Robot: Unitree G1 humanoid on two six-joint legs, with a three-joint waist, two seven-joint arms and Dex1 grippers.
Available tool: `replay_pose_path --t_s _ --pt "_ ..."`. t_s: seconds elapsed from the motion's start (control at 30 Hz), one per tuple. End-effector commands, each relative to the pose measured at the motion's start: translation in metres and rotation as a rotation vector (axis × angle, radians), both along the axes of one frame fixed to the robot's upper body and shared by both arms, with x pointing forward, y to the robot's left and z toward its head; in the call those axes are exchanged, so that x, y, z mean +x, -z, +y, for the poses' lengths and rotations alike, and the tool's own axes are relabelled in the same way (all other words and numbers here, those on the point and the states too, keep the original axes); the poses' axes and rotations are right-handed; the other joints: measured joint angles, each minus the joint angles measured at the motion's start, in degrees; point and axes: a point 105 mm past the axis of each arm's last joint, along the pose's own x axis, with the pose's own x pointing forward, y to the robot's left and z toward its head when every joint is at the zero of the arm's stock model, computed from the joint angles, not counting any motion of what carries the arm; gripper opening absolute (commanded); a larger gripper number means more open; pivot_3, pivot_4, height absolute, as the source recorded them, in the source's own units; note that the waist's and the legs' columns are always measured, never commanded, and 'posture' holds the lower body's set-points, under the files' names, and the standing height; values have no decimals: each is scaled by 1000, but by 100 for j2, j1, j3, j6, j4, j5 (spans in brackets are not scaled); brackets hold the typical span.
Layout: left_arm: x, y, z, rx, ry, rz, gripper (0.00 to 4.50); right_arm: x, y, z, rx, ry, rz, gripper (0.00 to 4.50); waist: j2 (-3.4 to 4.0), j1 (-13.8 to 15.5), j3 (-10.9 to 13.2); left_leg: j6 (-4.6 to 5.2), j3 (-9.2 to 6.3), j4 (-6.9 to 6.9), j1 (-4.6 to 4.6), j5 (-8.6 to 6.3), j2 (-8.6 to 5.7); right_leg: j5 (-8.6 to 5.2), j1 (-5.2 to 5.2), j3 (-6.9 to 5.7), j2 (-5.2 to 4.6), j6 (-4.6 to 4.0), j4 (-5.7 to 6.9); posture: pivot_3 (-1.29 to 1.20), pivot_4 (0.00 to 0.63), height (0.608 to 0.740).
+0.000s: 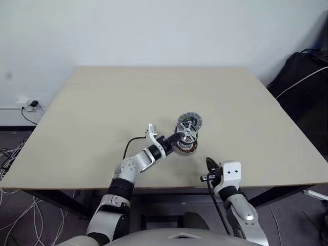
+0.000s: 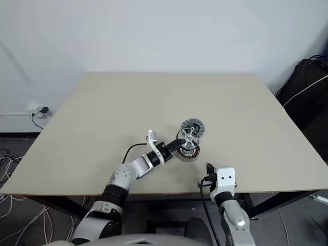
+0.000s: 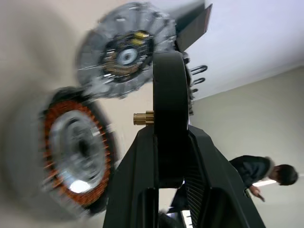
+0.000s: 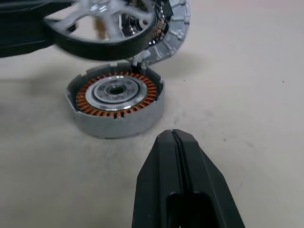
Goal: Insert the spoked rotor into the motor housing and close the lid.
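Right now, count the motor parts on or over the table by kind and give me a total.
Spoked rotor, held in the left gripper: 1
Motor housing with copper windings: 1
Lid: 1
Total: 3

a pale beige surface (image 1: 102,113) carries two small round parts near its front edge: the motor housing (image 4: 116,102) with copper windings, and just behind it the grey lid (image 1: 193,119) sitting tilted.
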Motion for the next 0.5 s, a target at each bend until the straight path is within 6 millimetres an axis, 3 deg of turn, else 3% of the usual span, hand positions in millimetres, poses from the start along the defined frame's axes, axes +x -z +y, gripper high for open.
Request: replay_pose_path --t_s 0.03,0.5 --pt "-19 -4 -34 -113 42 44 409 3 -16 -2 -4 11 -64 0 2 -14 -1 0 0 0 1 0 0 0 0 0 0 0 0 0 0 740" --pt "-24 25 -30 -24 18 175 409 4 -17 -2 -19 19 -57 0 3 -3 -1 0 -3 0 0 0 2 2 -1 0 0 -2 1 0 0 740"
